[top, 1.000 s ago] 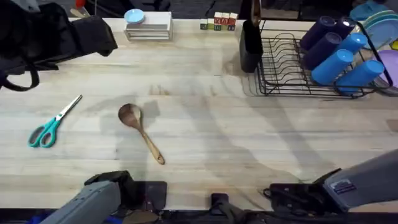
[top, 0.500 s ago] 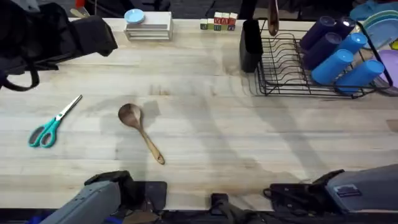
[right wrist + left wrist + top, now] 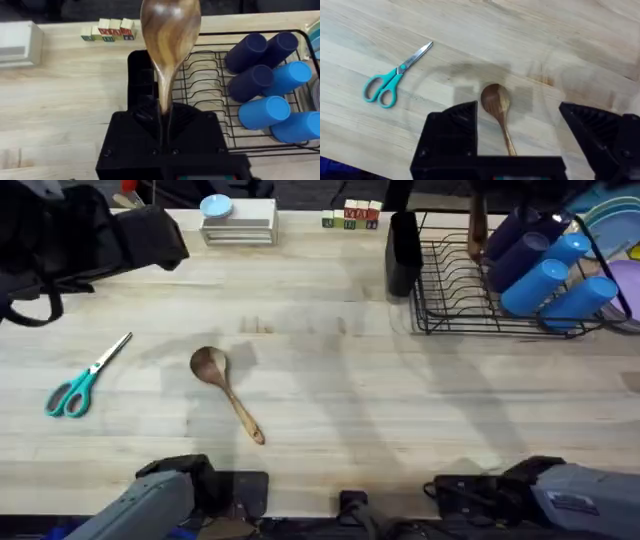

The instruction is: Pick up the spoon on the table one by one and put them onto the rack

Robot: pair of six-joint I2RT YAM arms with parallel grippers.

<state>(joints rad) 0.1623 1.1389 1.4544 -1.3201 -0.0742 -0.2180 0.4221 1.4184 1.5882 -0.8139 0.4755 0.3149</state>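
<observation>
**Right wrist view: one wooden spoon pinched by its handle over the rack, the other waiting on the table**

Right wrist camera shows the right gripper (image 3: 165, 131) pressed together on the slim handle of a wooden spoon (image 3: 170, 35), bowl upward, with the black wire dish rack (image 3: 210, 80) and its tall utensil holder (image 3: 141, 75) beyond. From overhead, that spoon (image 3: 478, 220) hangs above the rack's far edge, near the dark blue cups (image 3: 520, 235).

A second wooden spoon (image 3: 225, 392) lies flat on the table (image 3: 400, 400), well apart from the teal-handled scissors (image 3: 85, 378). The left gripper (image 3: 520, 135) hovers spread wide above the table, touching nothing.

Both spoons look light, rigid and unlikely to break. The smooth finish may slip or pivot in a narrow pinch. For the spoon on the table, the mid-handle seems the best hold: it is thin enough to close on, whereas the rounded bowl would likely squirt out.
</observation>
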